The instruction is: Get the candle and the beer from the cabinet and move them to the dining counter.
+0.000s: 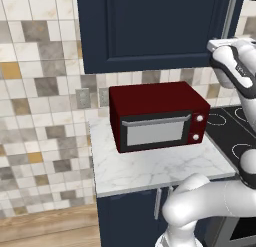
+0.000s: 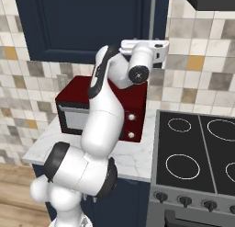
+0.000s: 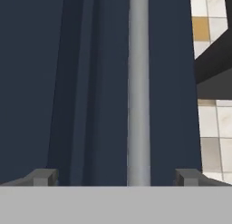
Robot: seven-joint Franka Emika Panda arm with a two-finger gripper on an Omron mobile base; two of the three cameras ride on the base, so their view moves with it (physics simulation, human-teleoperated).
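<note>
Gripper (image 3: 117, 177) wide before cabinet (image 3: 54, 82) handle (image 3: 138, 91)

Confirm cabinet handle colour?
Silver-grey handle on the navy cabinet; the hand view shows it best.

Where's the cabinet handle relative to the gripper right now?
In the hand view the silver handle runs straight ahead, between the open gripper's fingertips, on the navy cabinet door's right edge, above the red microwave.
</note>
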